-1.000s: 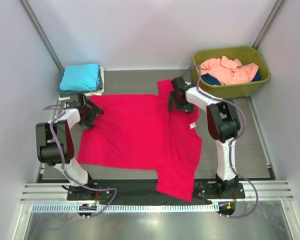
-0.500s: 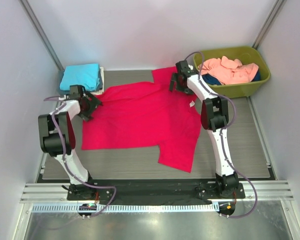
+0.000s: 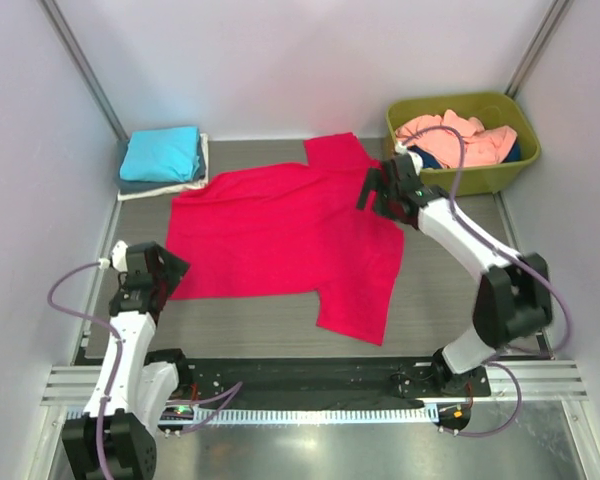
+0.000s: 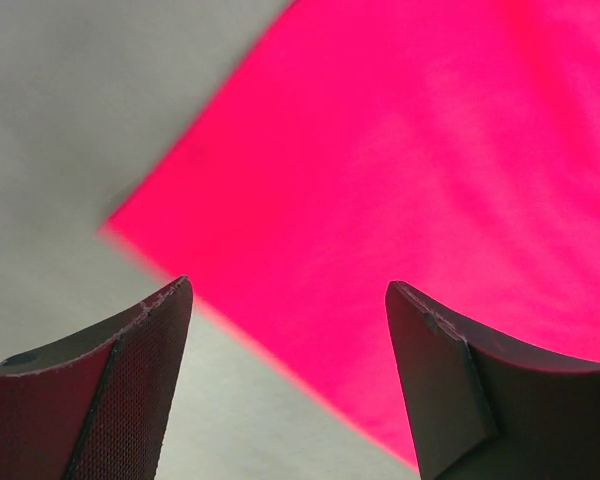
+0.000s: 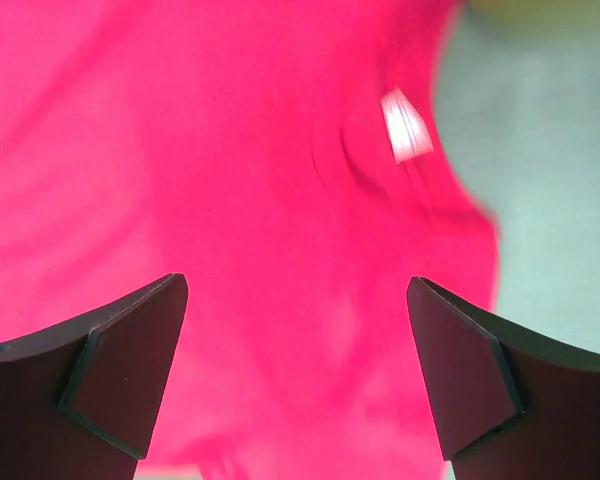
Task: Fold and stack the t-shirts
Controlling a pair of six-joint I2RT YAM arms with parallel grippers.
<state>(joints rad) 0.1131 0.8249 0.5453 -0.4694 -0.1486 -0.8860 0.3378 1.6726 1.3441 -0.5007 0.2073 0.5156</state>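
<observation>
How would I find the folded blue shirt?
Look at the far left corner of the table, across from the olive-green tub. A small pile of folded shirts sits there, topped by the turquoise t-shirt. It is neatly folded, unlike the crimson-pink t-shirt spread flat beside it.

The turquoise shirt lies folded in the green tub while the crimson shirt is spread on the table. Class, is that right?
Not quite. The turquoise shirt lies folded on a stack at the far left, not in the tub; the top view shows it.
</observation>
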